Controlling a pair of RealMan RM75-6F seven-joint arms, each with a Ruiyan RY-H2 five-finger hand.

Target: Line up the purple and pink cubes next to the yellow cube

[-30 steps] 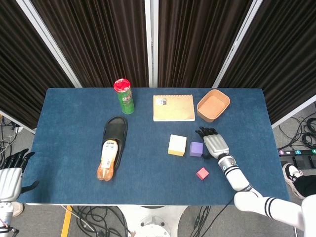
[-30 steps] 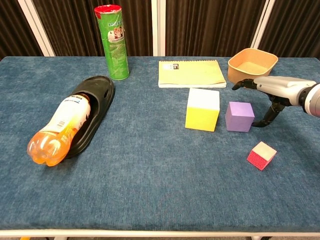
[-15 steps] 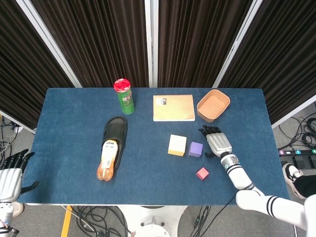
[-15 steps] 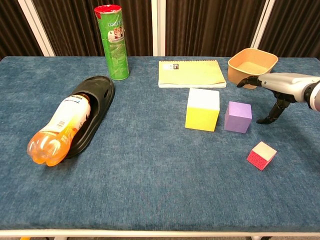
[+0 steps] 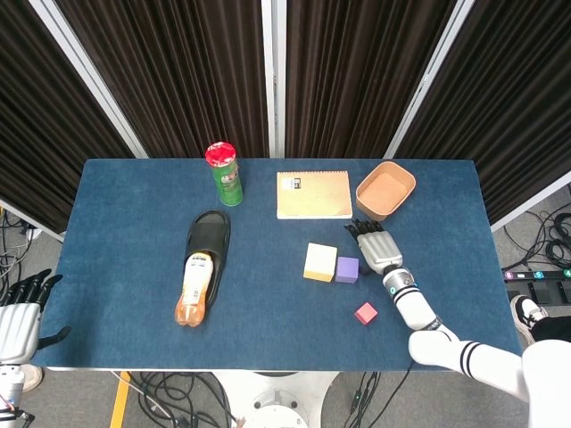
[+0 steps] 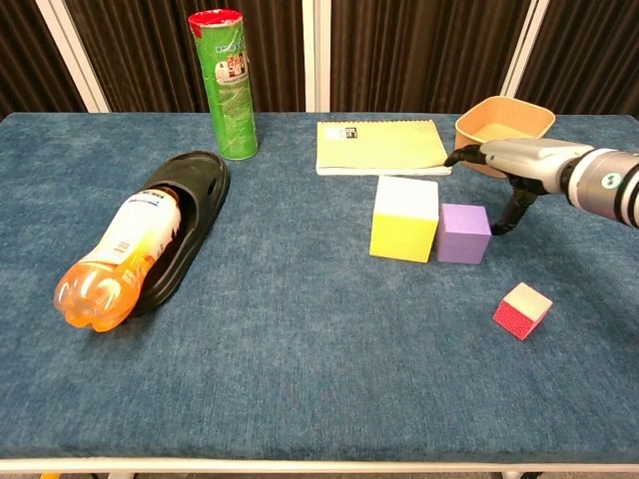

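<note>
The yellow cube (image 5: 320,262) (image 6: 404,218) stands near the table's middle. Against its right side sits the smaller purple cube (image 5: 347,269) (image 6: 463,233), with almost no gap between them. My right hand (image 5: 375,247) (image 6: 509,165) hovers just right of and behind the purple cube, its fingers spread and holding nothing; the thumb reaches down to the cube's right face. The pink cube (image 5: 365,313) (image 6: 522,309) lies alone, nearer the front edge and to the right. My left hand (image 5: 16,312) hangs off the table's front left corner, fingers apart and empty.
A tan bowl (image 5: 385,190) (image 6: 504,125) and a notebook (image 5: 313,194) (image 6: 382,147) lie just behind the cubes. A green can (image 5: 226,174) (image 6: 228,85) stands at the back left. A black slipper (image 5: 207,241) (image 6: 190,190) carries an orange bottle (image 5: 196,290) (image 6: 115,259).
My right hand drew back to the right, then swung left again. The purple cube slid left until it met the yellow cube. The pink cube and left hand stayed put.
</note>
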